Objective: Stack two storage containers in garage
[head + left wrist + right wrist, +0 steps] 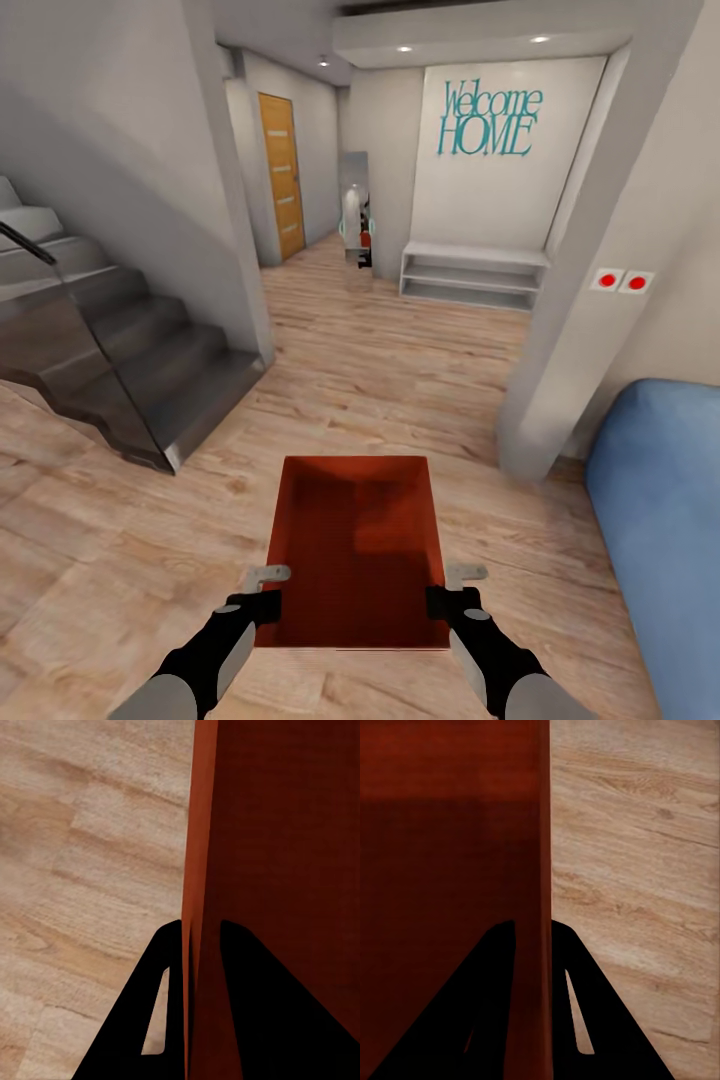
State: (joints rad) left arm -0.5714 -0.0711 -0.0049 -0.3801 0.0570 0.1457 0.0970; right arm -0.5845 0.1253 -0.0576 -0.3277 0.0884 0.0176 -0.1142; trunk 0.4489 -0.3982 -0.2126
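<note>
Head view: an orange-red bin point(355, 550) is held out in front over the wood floor point(120, 540). The left gripper point(268, 592) grips its left wall, the right gripper point(452, 590) its right wall. Stairs point(120, 360) rise at left, a blue sofa point(660, 520) sits at right, and a white shelf point(470, 275) stands ahead.

Left wrist view: the fingers point(169, 982) are closed on the bin's wall point(196, 870), one on each side.

Right wrist view: the fingers point(574, 975) pinch the opposite wall point(544, 832) likewise.

Open wood floor point(380, 370) is stretching ahead; stairs point(120, 370) are crowding the left, a pillar point(560, 350) and sofa point(660, 520) the right.
</note>
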